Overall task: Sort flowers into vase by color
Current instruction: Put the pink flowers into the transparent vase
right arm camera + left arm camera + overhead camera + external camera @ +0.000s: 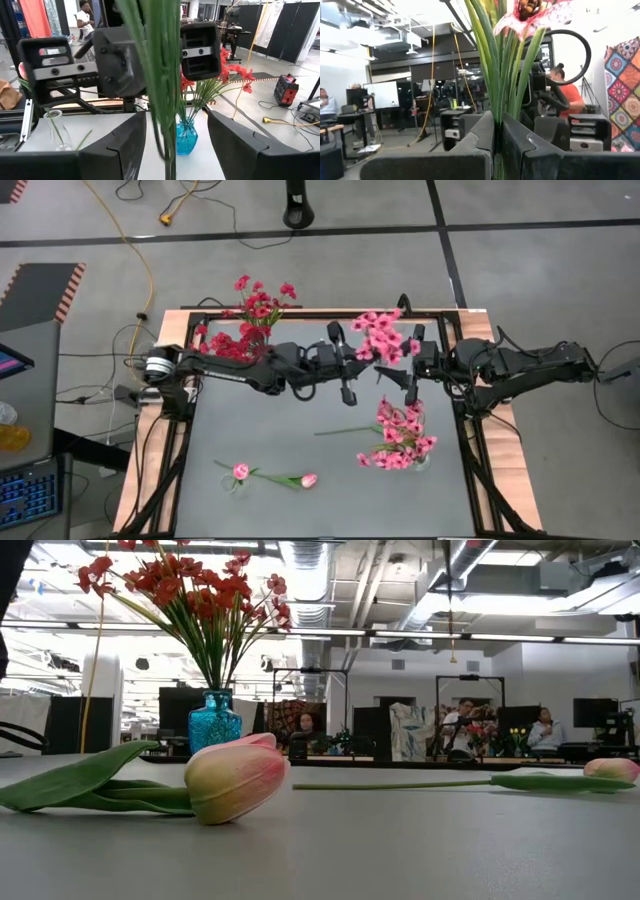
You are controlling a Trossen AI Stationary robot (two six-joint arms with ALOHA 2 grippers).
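A bunch of light pink flowers on green stems is held above the table's middle, between both grippers. My left gripper is shut on its stems. My right gripper is open, with one finger on either side of the same stems, touching nothing. Deep red flowers stand in a blue vase at the far left. More pink flowers stand at the near right. Two pale tulips lie on the table near the front edge. My left gripper pinches the pink bunch's green stems between its two fingers, several stems together. The fingers lie across the stems. The bunch is lifted clear of the table, with its blooms beyond the fingers.
A loose green stem lies on the grey table. A clear glass vase stands past my right gripper. A black frame runs round the table. People sit in the room behind.
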